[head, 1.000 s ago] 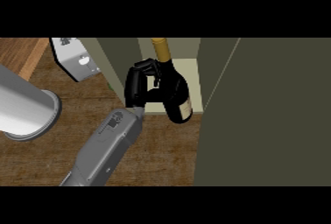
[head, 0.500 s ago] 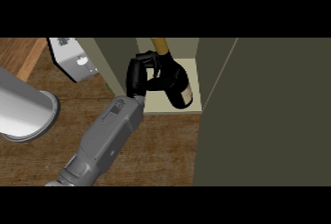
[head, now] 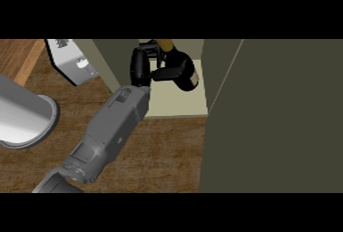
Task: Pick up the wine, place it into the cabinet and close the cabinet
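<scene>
Brown wood-grain counter [head: 167, 154] across the lower middle, grain running roughly sideways. Large grey cylinder [head: 20, 118] at the left edge, cut off by the frame, its round rim darker than its body. Small light-grey box-like object [head: 72, 61] at upper left, lying tilted on the counter, with pale markings on its face; exact kind cannot be told. Strip of lighter wood [head: 17, 56] in the top-left corner, set at an angle.
</scene>
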Robot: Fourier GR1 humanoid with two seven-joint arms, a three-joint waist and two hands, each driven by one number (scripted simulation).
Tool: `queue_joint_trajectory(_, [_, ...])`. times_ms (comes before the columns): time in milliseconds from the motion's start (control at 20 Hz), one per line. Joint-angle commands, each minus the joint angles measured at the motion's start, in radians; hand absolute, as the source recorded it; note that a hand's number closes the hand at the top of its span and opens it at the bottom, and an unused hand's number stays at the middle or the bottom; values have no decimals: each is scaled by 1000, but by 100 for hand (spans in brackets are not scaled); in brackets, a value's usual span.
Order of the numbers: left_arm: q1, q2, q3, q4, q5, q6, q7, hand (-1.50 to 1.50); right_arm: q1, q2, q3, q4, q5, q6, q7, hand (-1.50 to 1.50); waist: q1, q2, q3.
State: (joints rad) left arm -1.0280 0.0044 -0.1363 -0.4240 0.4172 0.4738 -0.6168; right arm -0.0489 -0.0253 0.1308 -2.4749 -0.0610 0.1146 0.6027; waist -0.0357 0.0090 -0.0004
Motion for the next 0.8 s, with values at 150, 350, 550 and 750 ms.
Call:
queue_joint_trajectory(150, [-100, -4, 53, 133, 21, 15, -82, 150, -15, 12, 5, -28, -31, -1, 9, -150, -9, 5, 0])
queue_joint_trajectory(350, [-111, 17, 106, 169, 63, -29, -74, 150, -28, -4, -31, -77, -69, -3, 61, -150, -17, 7, -1])
queue_joint_trajectory(550, [-107, 20, 156, 195, 106, -94, -56, 150, 2, 13, -21, -33, -68, 11, 11, -150, -16, 8, 0])
queue_joint_trajectory(750, [-77, 18, 185, 224, 115, -117, -106, 150, 60, -2, -51, -58, -110, 48, -26, -150, -20, 9, 1])
